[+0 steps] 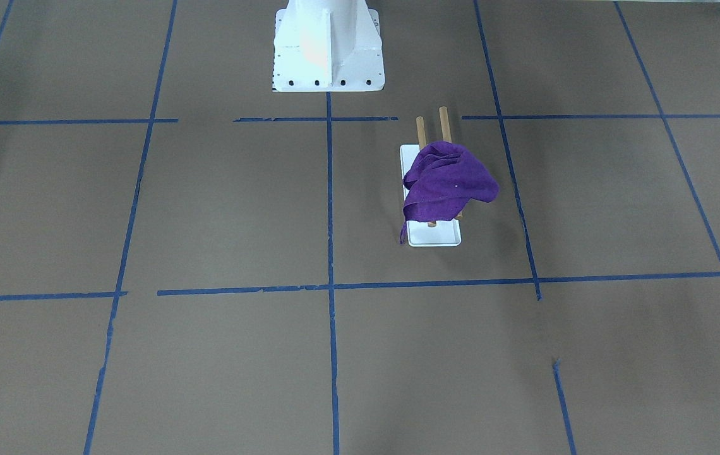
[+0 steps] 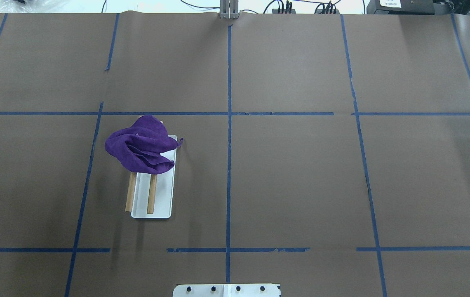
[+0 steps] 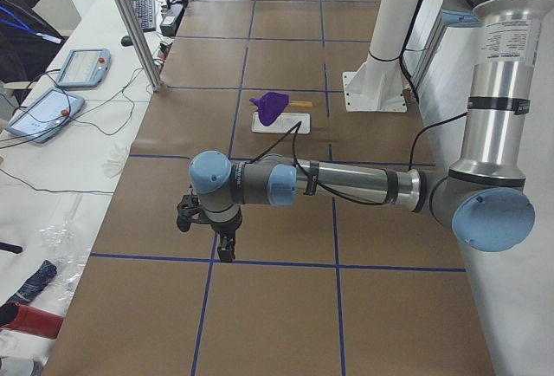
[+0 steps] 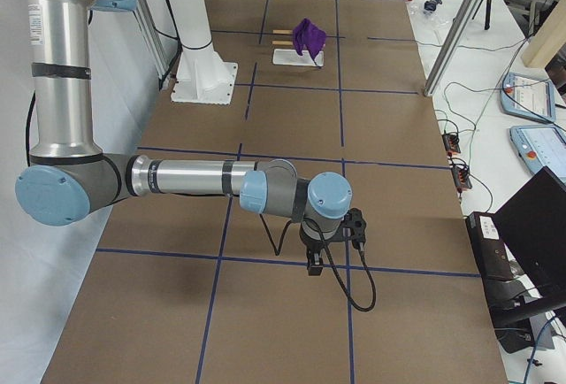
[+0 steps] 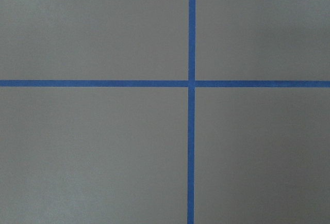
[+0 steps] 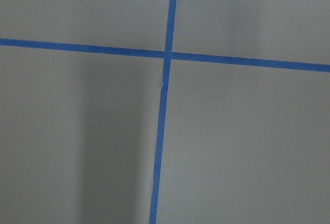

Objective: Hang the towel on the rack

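A: L gripper (image 3: 224,252) – status?

B: It is seen only in the side view, held high over the table (image 3: 286,307) w/ fingers pointed down. Spread or pinched can't be told. Under the fingers, only brown paper and a tape cross (image 5: 192,83) are shown by the wrist cam. No cloth is seen there.

A: R gripper (image 4: 314,266)?

B: Same. The fingers are aimed down at bare paper and their state can't be told. Nothing of the task is seen below them.

A: Towel, then?

B: Far off from both sets of fingers, toward mid-table, not far from the white pedestal (image 4: 203,79). The purple towel (image 2: 142,144) is draped in a bunch over both rods (image 2: 151,198) of the rack (image 2: 165,185), at the rod end farther from the robot. The nearer stretch of the rods is bare. One corner is hung down beside the base (image 1: 442,239).

A: Step in hand?

B: Hanging is judged done, or v. nearly. Both arms are judged parked, well apart from the rack.

A: Next move?

B: Prob. none is needed. If a neater hang is wanted, a long reach to the rack would be called for. The fingers would be brought in above the bunch and the cloth spread along the rods w/o the light stand being tipped.
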Tool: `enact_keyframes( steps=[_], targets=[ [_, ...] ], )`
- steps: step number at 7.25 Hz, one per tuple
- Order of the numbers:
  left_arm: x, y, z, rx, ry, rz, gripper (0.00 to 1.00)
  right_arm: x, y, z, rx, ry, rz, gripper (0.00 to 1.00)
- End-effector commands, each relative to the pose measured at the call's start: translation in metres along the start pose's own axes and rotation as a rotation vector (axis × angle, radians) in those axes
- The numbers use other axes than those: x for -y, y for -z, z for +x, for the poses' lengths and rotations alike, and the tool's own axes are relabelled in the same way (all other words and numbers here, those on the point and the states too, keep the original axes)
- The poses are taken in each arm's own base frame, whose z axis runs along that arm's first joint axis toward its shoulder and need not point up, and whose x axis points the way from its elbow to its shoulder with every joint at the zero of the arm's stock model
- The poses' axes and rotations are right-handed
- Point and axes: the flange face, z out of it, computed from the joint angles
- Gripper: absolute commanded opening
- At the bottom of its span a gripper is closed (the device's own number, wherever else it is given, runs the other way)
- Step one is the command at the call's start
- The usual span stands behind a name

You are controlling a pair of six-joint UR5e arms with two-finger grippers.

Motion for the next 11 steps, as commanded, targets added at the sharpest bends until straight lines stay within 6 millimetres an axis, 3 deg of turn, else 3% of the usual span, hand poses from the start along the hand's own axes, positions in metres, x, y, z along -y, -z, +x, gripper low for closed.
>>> enact_keyframes(
  steps=[1, 11],
  targets=[
    [0.0001, 0.0001, 0.0001, 0.000, 0.003, 0.000, 1.00, -0.0001, 0.0002, -0.0002, 0.000, -0.002, 0.000, 1.00],
    [0.0036, 0.0059, 0.0056, -0.003, 0.054, 0.040, 1.00, 0.0016, 0.0018, -0.0020, 0.003, 0.001, 0.004, 1.00]
  ],
)
